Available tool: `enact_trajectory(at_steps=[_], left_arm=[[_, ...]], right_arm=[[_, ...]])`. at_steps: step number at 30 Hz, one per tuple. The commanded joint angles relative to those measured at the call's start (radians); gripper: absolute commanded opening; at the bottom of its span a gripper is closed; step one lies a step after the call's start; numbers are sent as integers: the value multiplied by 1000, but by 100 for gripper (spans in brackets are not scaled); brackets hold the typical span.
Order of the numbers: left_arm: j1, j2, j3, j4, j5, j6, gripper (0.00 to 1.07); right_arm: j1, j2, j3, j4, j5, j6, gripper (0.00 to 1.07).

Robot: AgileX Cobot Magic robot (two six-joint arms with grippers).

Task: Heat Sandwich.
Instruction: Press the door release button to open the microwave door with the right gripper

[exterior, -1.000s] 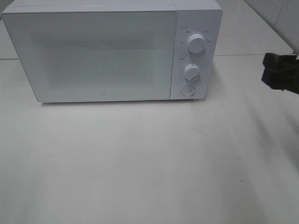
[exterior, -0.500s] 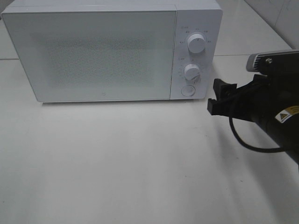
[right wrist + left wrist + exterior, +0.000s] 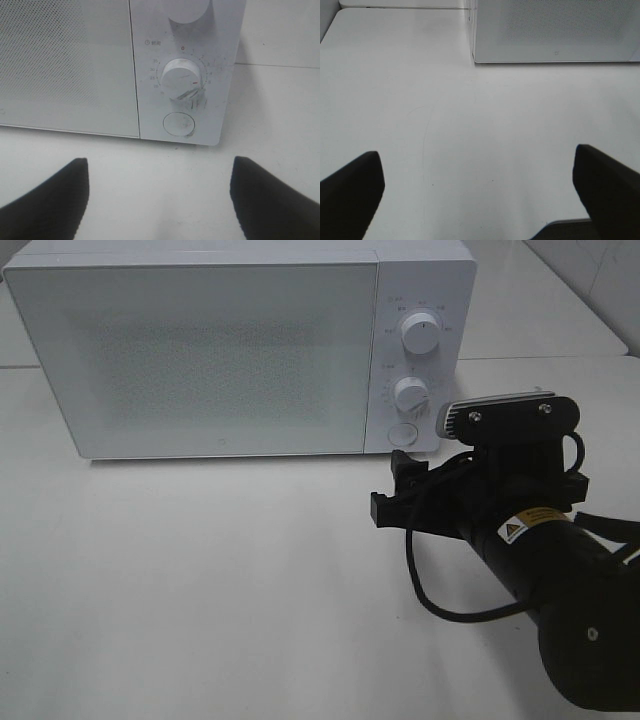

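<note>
The white microwave [image 3: 220,350] stands on the white table [image 3: 200,590] with its door [image 3: 200,355] shut. The sandwich is not in any picture. It may be behind the door, or it may be somewhere else; I cannot tell, because nothing shows through the dotted door. The right gripper [image 3: 392,485] is low, just in front of the round button [image 3: 178,124] under the timer knob [image 3: 179,80], but it is not touching it. Its two fingers are wide apart and hold nothing. The left gripper [image 3: 476,152] hangs over the bare table near the microwave's other end, spread as wide as it goes, and it is empty too. I think most of the job is still left: press the button or turn the knob, then see to the sandwich.
</note>
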State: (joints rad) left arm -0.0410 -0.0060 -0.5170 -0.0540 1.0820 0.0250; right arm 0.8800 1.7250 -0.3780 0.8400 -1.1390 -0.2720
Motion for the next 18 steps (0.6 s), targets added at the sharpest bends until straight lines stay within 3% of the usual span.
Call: enact_trajectory(at_steps=[1,9,16,18], left_arm=[[2,-12,2,-8,-12,1,97],[2,-12,2,-8,-12,1,97],[2,-12,2,-8,-12,1,97],[2,-12,2,-8,-12,1,97]], right_arm=[[23,5,-16,35,-19,-15,76],[23,5,-16,42,-17,74,76],[23,5,-16,41,-18,422,74],[23,5,-16,41,-21,620,73]])
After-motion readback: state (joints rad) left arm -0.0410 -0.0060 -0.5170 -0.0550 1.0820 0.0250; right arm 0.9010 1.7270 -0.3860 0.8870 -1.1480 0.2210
